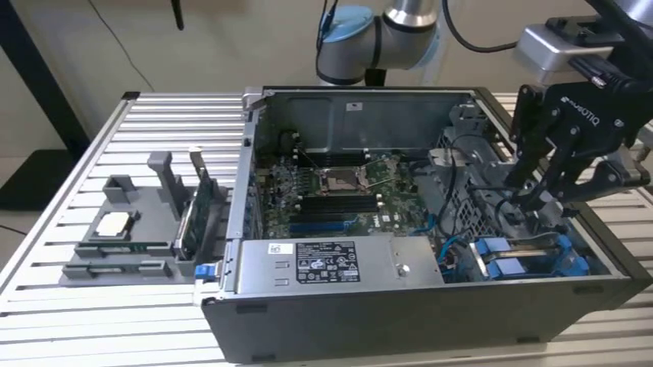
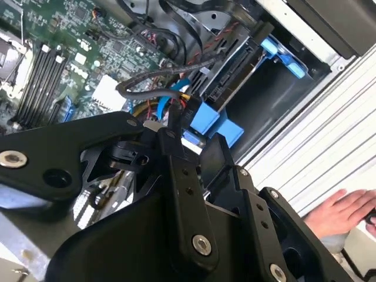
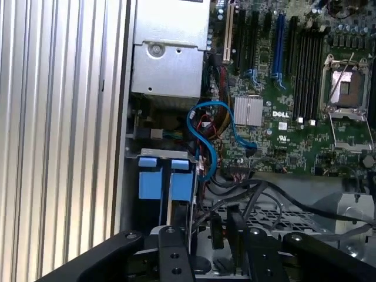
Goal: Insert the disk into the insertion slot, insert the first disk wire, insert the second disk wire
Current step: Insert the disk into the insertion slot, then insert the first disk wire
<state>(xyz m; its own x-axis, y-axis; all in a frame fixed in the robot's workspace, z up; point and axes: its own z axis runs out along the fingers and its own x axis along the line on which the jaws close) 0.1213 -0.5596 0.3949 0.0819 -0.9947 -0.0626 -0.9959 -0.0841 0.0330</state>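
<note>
My black gripper (image 1: 531, 203) reaches down into the open computer case at the exterior view's right, over the dark drive cage. Its fingers stand part open near a black connector (image 2: 178, 113) of a disk wire (image 2: 150, 87), a grey cable bundled with blue and yellow leads. Right beside it is the insertion slot (image 1: 522, 256) with its blue plastic fittings (image 3: 165, 183). In the second wrist view a dark disk (image 2: 235, 79) lies in that bay, a blue fitting on each end. Both wrist views show the gripper (image 3: 226, 228) just above the cage, amid loose cables.
The green motherboard (image 1: 337, 191) and the grey power supply (image 1: 326, 264) fill the rest of the case. A blue data cable (image 3: 205, 126) loops near the cage. A grey parts holder (image 1: 133, 229) stands on the slatted table at the exterior view's left. A person's hand (image 2: 343, 211) rests outside the case.
</note>
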